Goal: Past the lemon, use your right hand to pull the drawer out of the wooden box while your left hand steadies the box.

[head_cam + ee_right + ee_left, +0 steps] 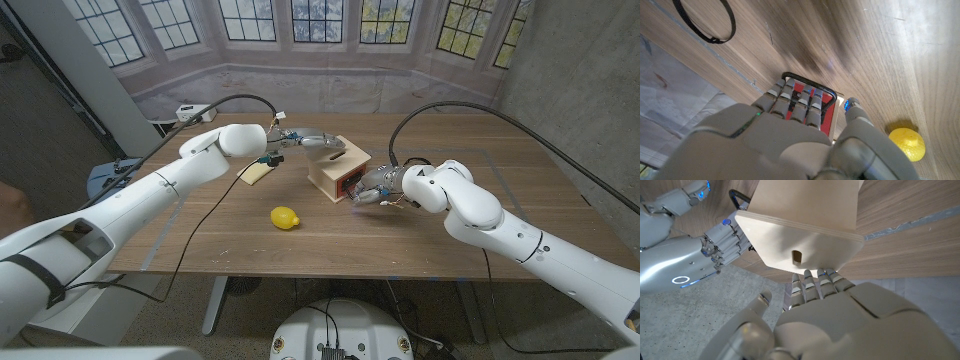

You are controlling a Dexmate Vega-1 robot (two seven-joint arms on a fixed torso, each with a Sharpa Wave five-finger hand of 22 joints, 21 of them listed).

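Right hand (378,186) sits at the box's (337,165) front face, fingers (799,101) curled over the black handle (812,85) of the red-faced drawer (349,183); it looks hooked on, though how firmly it grips I cannot tell. Left hand (312,141) lies on top of the box from the robot's left, fingertips (816,278) pressed against the pale top panel and holding nothing else. Box stands mid-table, beyond the lemon (285,217), which lies nearer the robot and to the left, well apart from both hands. Drawer front points toward the robot's right and slightly toward the robot, so the slide axis runs along that diagonal, straight into the right palm. My reading: the pull should follow that line back toward the right arm, while the left hand bears down against it
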